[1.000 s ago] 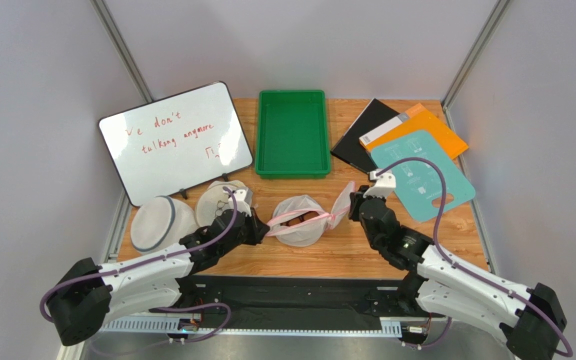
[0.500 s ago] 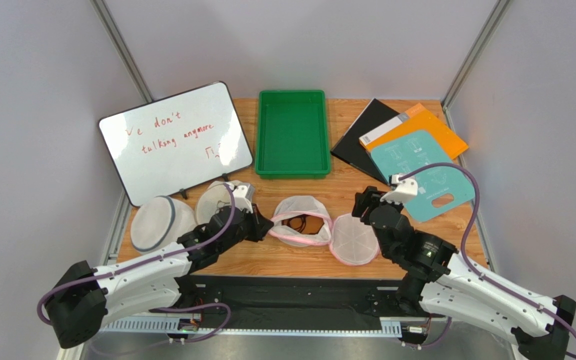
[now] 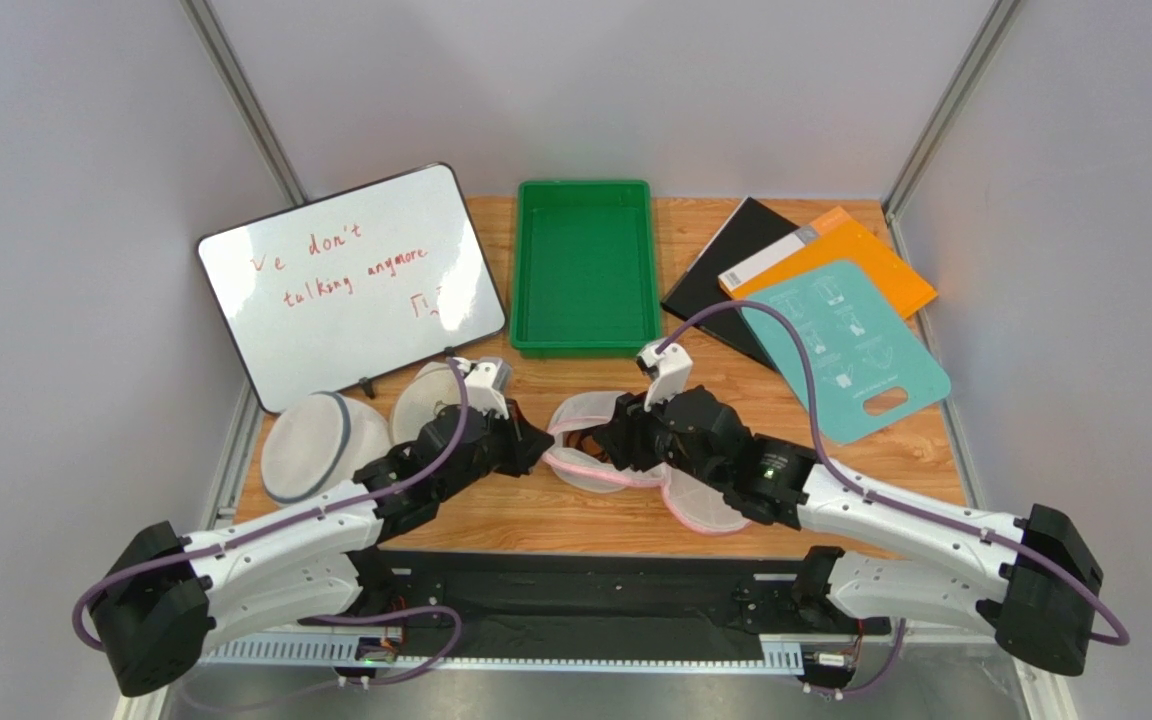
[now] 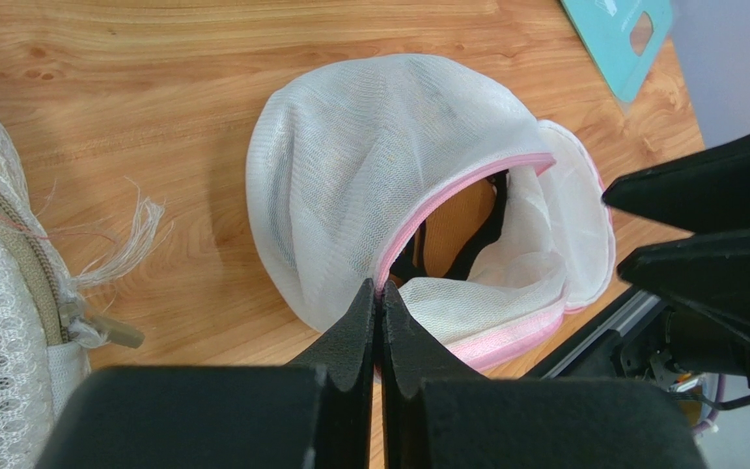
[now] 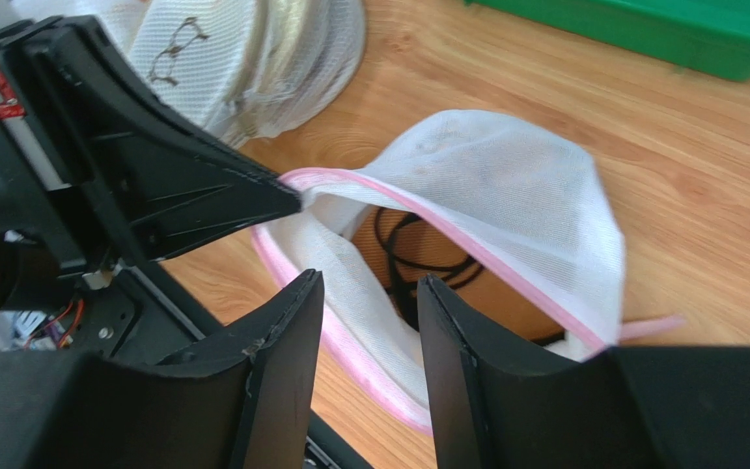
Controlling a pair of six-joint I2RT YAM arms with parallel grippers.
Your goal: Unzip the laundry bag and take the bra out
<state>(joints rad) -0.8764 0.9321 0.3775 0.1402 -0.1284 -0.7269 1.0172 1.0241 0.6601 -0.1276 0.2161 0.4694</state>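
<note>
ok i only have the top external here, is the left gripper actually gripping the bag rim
observer: yes, left wrist shows the left gripper shut on the pink trim of the laundry bag.
operator: is it unzipped enough
observer: yes, the mouth gapes and the bra shows inside, brown cup, black straps.
operator: has the right gripper got it
observer: no, right wrist shows the right gripper open at the mouth, closed on nothing.
</note>
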